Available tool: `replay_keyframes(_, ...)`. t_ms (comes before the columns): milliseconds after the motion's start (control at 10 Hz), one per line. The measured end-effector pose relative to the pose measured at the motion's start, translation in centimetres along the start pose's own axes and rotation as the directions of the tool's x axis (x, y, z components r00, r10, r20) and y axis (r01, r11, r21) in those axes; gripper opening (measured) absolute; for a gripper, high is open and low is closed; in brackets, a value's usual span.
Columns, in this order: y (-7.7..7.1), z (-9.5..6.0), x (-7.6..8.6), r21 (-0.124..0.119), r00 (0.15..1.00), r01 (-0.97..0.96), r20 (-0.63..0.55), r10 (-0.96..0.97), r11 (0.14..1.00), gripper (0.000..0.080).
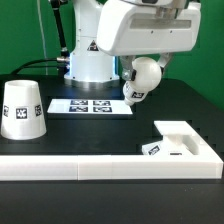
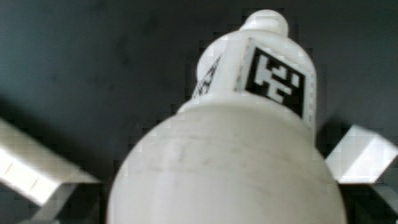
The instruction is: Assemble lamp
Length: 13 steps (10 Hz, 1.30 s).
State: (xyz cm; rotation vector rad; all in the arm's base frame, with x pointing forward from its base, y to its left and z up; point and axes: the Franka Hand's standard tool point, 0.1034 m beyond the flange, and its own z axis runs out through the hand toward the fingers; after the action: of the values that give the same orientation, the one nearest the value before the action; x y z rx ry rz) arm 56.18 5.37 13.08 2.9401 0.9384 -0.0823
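One lamp shade point(image 1: 22, 108), one bulb point(image 1: 143, 80), one square base point(image 1: 183, 141), one marker board point(image 1: 92, 105), one long white border rail point(image 1: 90, 166), one robot pedestal point(image 1: 88, 62).

The bulb point(image 1: 143, 80) point(image 2: 249, 120), the shade point(image 1: 22, 108) and the base point(image 1: 195, 140) are all white. Each has a black-and-white square tag. The surface point(image 1: 170, 105) is black. The marker board point(image 1: 92, 105) is white with black square patterns. The long rail point(image 1: 70, 166) is plain white.
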Motion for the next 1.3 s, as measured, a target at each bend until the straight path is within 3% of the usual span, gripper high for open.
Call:
replay_keyframes(400, 1.5, -2.2, 1.5, -0.047, 0.979, -0.013, -0.202, 0.003, 0.999, 0.058)
replay_keyframes(500, 2.1, -2.9, 2.3, -0.08, 0.964, -0.015, -0.264, -0.006, 0.997, 0.058)
replay_keyframes(600, 2.7, -2.6, 2.1, -0.108, 0.948, -0.015, -0.318, -0.02, 0.994, 0.058)
replay_keyframes(700, 2.3, -2.2, 1.7, -0.092, 0.956, -0.014, -0.293, -0.014, 0.996, 0.058)
replay_keyframes(900, 2.8, -2.9, 2.3, -0.119, 0.95, 0.029, -0.306, -0.065, 0.992, 0.058)
replay_keyframes(1200, 2.1, -4.4, 4.6, -0.128, 0.937, 0.033, -0.34, -0.075, 0.991, 0.058)
replay_keyframes(1300, 1.6, -4.4, 5.3, -0.115, 0.939, 0.025, -0.339, -0.063, 0.993, 0.058)
